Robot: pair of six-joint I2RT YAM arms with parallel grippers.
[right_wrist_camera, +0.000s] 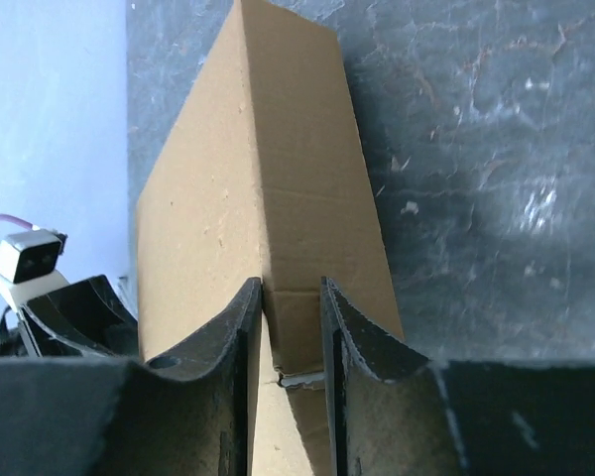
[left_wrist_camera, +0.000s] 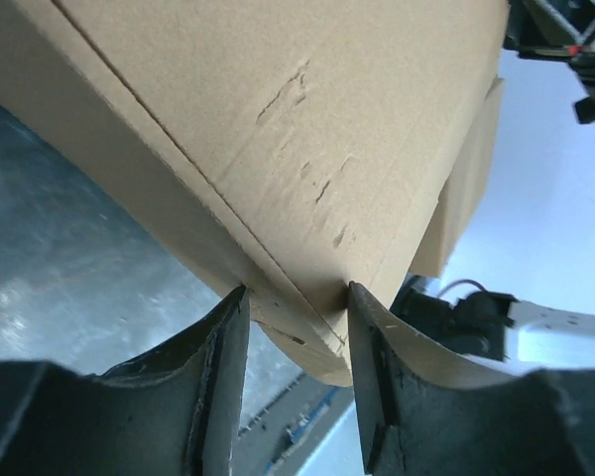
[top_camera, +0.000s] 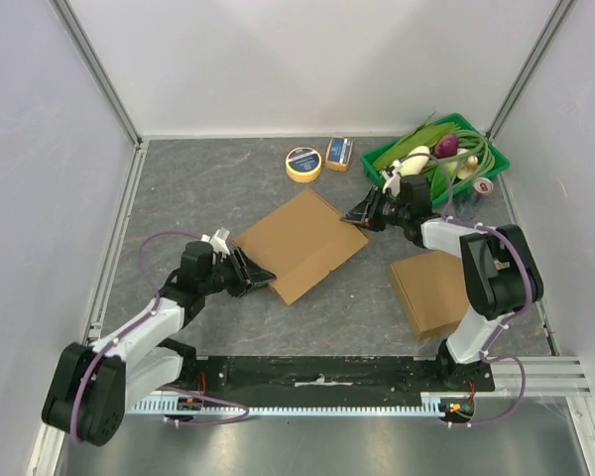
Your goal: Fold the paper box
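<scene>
While my left tool [top_camera: 250,273] and right tool [top_camera: 362,210] each clamp opposite ends of the paper box [top_camera: 302,243], it looks mostly folded, with its side walls already formed.

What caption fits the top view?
Left jaws and right jaws pinch opposite ends of the box; second box lies nearby.

Overhead view wide; wrist views close, sharing paper box [top_camera: 302,243].

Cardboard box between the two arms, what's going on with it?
Both robot arms are gripping the brown cardboard box from opposite ends: the left arm's fingers pinch its near-left edge, the right arm's fingers its far-right corner. It is mostly folded up.
</scene>
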